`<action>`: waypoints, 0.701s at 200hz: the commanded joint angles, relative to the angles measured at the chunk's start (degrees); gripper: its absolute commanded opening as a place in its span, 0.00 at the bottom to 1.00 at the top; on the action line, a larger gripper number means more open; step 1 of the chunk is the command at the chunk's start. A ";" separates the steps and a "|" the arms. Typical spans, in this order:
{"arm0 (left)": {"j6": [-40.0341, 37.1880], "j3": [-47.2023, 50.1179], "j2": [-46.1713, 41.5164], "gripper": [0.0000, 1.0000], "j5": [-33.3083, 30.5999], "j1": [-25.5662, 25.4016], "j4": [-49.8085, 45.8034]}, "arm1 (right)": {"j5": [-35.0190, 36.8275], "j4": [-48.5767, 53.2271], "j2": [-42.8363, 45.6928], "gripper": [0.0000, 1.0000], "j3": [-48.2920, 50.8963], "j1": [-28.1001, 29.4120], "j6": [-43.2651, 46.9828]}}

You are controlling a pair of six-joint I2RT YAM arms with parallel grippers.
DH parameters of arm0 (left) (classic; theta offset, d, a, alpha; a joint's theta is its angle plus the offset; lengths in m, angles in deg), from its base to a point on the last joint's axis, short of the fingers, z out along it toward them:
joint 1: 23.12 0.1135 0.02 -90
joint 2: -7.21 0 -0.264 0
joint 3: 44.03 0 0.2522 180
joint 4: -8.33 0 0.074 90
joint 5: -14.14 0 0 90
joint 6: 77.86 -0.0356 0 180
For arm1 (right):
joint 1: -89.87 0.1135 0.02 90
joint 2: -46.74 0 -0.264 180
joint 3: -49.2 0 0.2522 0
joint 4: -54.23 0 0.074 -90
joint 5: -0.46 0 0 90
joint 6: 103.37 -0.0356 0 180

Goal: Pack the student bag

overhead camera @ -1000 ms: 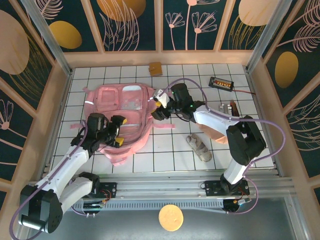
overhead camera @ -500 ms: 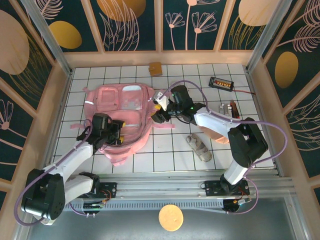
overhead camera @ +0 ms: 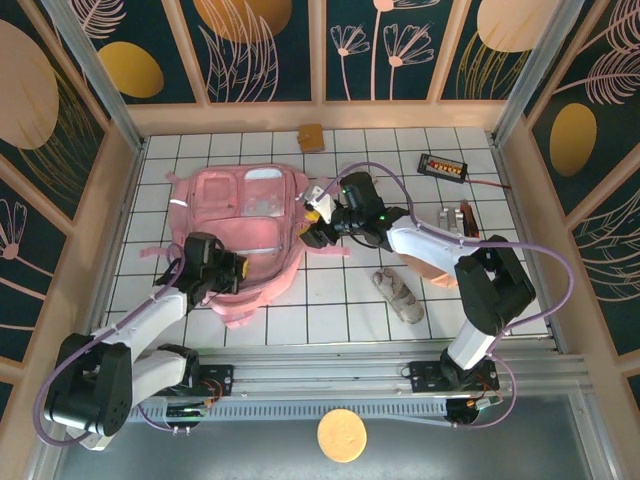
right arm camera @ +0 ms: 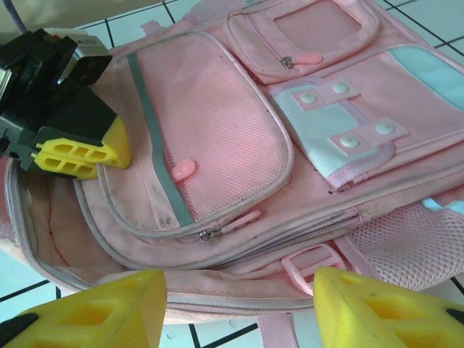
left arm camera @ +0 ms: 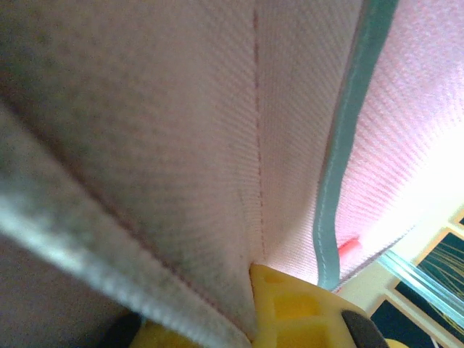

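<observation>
The student bag (overhead camera: pixel 245 225) lies flat on the white tiled table, a big soft pink backpack with its front pockets up. My left gripper (overhead camera: pixel 233 271) is at the bag's near edge, shut on a fold of its pink fabric. In the left wrist view that fabric (left arm camera: pixel 217 145) runs down between the yellow fingers (left arm camera: pixel 297 308). My right gripper (overhead camera: pixel 312 222) is at the bag's right edge, open. In the right wrist view it (right arm camera: pixel 235 319) hangs over the zipped rim of the bag (right arm camera: pixel 239 145), pinching nothing. The left gripper (right arm camera: pixel 72 156) shows at that view's upper left.
A small brown block (overhead camera: pixel 311 137) lies at the back. A black device (overhead camera: pixel 442 166) sits at the back right, with small items (overhead camera: pixel 456 215) near it. A beige fabric piece (overhead camera: pixel 398 295) lies right of the bag. Wooden walls enclose the table.
My left gripper has closed on the bag's fabric at its near edge. The right gripper has shifted slightly left toward the bag and stays open.
</observation>
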 commanded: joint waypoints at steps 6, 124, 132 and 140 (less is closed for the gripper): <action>-5.10 -9.95 -2.73 0.00 -2.83 1.47 -1.50 | -0.15 -3.85 -1.92 0.56 0.66 1.43 2.20; -12.76 -30.36 2.24 0.00 9.51 3.96 -8.75 | 5.66 -12.35 -6.45 0.56 3.47 4.91 1.73; -12.86 -30.36 2.51 0.00 9.83 3.99 -8.60 | 5.13 -13.38 -5.13 0.56 3.57 4.03 -0.98; -12.71 -30.39 2.61 0.00 10.19 4.05 -8.34 | 4.08 -14.59 -4.09 0.56 3.52 2.90 -4.39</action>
